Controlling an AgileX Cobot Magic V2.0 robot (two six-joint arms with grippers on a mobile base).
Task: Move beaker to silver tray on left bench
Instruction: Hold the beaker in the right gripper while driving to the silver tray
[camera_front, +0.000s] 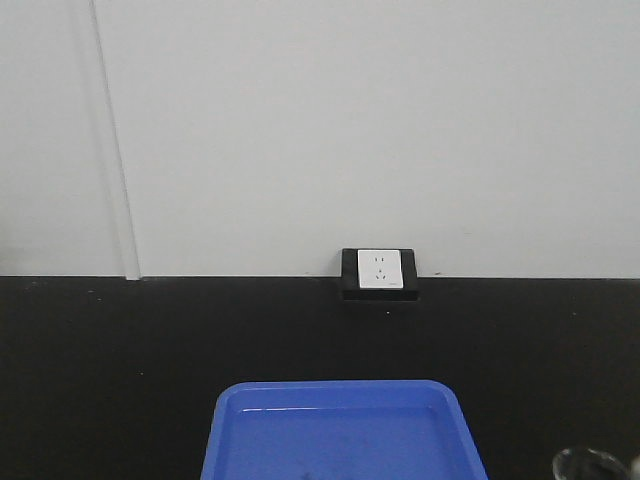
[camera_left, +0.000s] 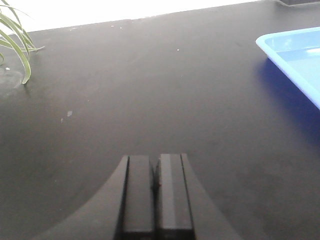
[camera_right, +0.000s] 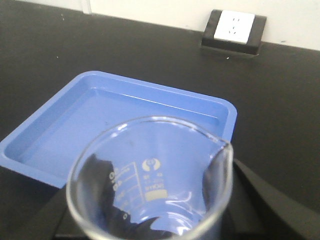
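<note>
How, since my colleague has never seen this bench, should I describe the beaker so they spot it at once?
Find the black bench under the white wall, then the blue tray on it. Just right of that tray, at the near edge, is the beaker. It is the only clear glass thing, with printed marks and a pouring spout.

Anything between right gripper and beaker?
Nothing visible: the beaker sits between the fingers of the right gripper. The blue tray lies beyond it. No silver tray in view, so that path can't be judged.
</note>
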